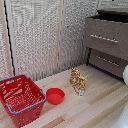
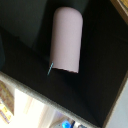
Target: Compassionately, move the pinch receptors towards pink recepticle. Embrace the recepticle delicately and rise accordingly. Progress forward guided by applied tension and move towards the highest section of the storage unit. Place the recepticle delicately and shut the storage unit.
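Wrist view shows the cup point(image 2: 66, 39) lying on its side on the dark floor of the drawer point(image 1: 106, 31), which stands open at the exterior view's far right. You cannot tell the tool's state. Clear the drawer fully, then push its handle point(image 1: 104, 38) squarely.

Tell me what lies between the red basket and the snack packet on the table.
In the exterior view, the red bowl sits between the red basket and the snack packet.
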